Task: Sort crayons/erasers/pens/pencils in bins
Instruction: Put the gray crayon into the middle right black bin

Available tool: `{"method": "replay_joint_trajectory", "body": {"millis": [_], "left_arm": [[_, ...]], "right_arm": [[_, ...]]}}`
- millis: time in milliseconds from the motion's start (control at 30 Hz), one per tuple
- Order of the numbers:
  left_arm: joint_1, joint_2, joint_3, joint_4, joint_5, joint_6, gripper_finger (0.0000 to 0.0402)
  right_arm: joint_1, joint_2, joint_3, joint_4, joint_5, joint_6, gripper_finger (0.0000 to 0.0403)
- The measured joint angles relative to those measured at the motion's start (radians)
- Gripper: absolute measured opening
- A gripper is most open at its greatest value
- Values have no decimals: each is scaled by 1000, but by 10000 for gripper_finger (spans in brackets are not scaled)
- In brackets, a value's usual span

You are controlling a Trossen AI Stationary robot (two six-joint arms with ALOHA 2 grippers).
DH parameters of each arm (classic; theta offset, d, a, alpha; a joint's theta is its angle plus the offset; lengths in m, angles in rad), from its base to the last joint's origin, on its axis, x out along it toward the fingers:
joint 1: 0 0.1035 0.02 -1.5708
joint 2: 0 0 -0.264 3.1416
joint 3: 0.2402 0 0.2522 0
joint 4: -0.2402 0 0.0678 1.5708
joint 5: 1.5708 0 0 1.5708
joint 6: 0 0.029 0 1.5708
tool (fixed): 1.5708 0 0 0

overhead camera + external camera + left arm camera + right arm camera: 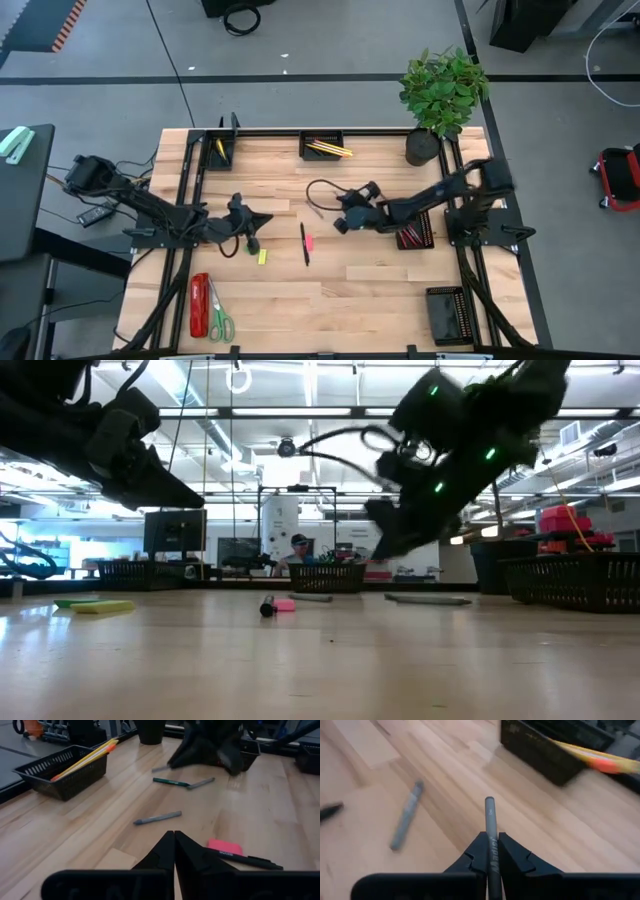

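Overhead, the right gripper (490, 857) hung near the middle of the pale wooden plank table (380, 290), its dark fingers clamped on a slim round grey crayon (490, 827) lifted off the boards. The left gripper (174, 851), jaws pressed together, hovered beside a flat pink eraser block (224, 846).

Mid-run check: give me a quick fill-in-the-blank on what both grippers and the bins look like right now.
1. The right gripper is shut on a grey ____.
2. The left gripper is shut and holds ____.
3. The bin at the table's far edge holds long yellow ____.
4. On the table beside the black pen lies a small eraser coloured ____.

Missing words: crayon; nothing; pencils; pink
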Motion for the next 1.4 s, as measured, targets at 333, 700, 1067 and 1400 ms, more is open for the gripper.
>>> {"method": "replay_joint_trajectory", "body": {"millis": [333, 700, 1067, 1400], "left_arm": [[-16, 0, 0, -4, -18, -3, 23], [-33, 6, 0, -5, -18, 27, 16], [-55, 106, 0, 2, -19, -67, 17], [-143, 306, 0, 159, -57, -203, 20]], "right_arm": [[205, -377, 2, -699, 27, 512, 35], [427, -368, 2, -1117, 35, 1065, 35], [533, -344, 2, -1244, -52, 1211, 35], [620, -345, -77, -1276, -58, 1402, 42]]}}
